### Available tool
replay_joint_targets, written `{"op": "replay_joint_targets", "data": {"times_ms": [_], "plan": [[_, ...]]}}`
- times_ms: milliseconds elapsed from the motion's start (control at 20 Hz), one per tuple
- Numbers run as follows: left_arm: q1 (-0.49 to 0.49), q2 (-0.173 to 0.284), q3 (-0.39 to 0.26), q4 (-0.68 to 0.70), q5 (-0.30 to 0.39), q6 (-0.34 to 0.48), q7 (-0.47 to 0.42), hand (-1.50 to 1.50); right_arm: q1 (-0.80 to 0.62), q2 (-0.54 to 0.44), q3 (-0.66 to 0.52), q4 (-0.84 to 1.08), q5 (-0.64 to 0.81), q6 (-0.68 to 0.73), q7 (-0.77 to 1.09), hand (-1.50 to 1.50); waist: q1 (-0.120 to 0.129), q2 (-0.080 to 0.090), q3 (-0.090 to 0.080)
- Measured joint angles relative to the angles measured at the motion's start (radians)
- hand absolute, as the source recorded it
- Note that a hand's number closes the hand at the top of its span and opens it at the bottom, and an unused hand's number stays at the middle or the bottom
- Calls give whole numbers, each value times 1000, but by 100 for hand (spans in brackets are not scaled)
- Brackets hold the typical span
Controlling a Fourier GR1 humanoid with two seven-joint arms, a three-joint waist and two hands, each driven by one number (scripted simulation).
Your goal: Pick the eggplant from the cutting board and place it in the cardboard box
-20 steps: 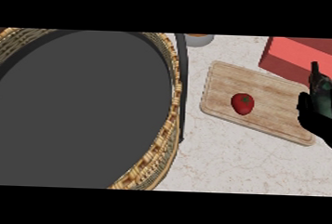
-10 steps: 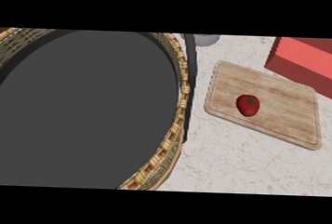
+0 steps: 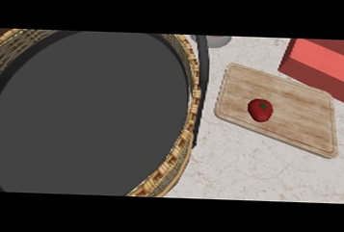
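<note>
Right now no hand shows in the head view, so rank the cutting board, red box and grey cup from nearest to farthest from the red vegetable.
1. Cutting board, directly under the red vegetable.
2. Red box, at the upper right.
3. Grey cup, at the top edge.

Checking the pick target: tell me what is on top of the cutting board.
One small red, rounded item with a green stem lies on the cutting board, near its middle. Nothing covers the board, though its underside is hidden.

The big round basket (image 3: pixel 175 151) runs off the left side. The red box (image 3: pixel 320 65) and the grey cup (image 3: pixel 215 40) are cut off too.
</note>
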Motion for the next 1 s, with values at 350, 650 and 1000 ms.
{"op": "replay_joint_targets", "data": {"times_ms": [350, 650, 1000], "plan": [[-11, -5, 2, -1, -7, -19, 8, 0, -51, -57, -20, 206, 46, -54, -83, 150, 10, 5, -1], [-21, -16, 6, 2, -14, -26, 7, 0, -81, -74, -2, 399, 95, -122, -171, 150, 20, 10, 0], [-28, -21, 11, 1, -19, -41, 6, 0, -97, -25, -23, 630, 102, -234, -241, -150, 26, 14, 0]]}}
